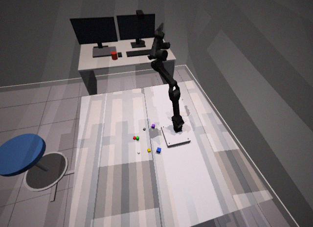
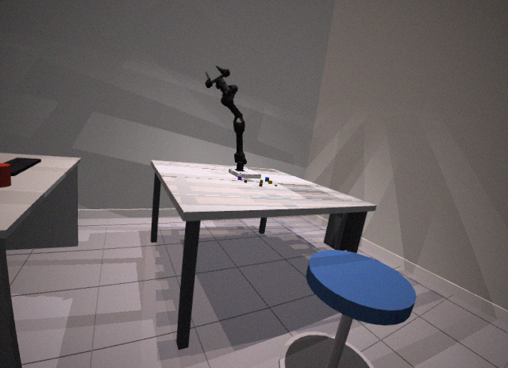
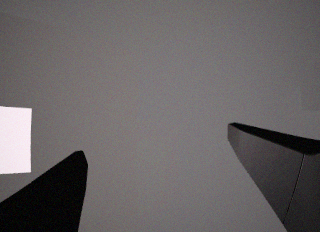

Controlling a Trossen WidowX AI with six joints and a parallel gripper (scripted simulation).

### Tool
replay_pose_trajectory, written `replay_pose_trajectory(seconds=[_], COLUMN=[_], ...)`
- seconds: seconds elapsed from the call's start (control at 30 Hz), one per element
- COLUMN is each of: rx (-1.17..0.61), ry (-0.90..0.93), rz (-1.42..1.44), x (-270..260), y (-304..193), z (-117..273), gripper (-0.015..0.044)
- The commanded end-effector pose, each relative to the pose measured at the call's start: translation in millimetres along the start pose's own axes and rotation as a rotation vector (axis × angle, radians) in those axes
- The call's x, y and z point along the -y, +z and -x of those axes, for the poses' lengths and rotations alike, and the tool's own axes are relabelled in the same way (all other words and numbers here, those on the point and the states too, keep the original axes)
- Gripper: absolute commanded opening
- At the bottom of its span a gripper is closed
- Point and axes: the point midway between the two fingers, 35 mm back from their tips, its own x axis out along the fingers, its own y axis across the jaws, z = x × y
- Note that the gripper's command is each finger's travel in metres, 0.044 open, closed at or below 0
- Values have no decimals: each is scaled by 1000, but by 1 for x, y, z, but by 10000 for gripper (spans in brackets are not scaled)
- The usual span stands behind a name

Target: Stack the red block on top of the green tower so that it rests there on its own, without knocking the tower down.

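Red block [image 1: 134, 137], green tower [image 1: 137, 138], seemingly grey-striped table [image 1: 121, 169].

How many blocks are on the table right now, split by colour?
Red block: 1
Green block: 1 visible in the top view (the tower seen from above)
Purple block: 1
Yellow block: 1
Blue block: 1
Grey block: 1
White block: 1
Total: 7
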Motion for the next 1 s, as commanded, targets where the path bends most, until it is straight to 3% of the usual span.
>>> replay_pose_trajectory(seconds=[0.0, 0.27, 0.5, 0.73, 0.97], rx=[-9, -433, -849, -1249, -1663], ry=[-4, -159, -242, -286, -312], rz=[7, 241, 400, 520, 630], x=[1, 58, 88, 109, 123], y=[-3, -119, -200, -242, -246], z=[1, 74, 182, 303, 435], gripper=[426, 440, 440, 440, 440])
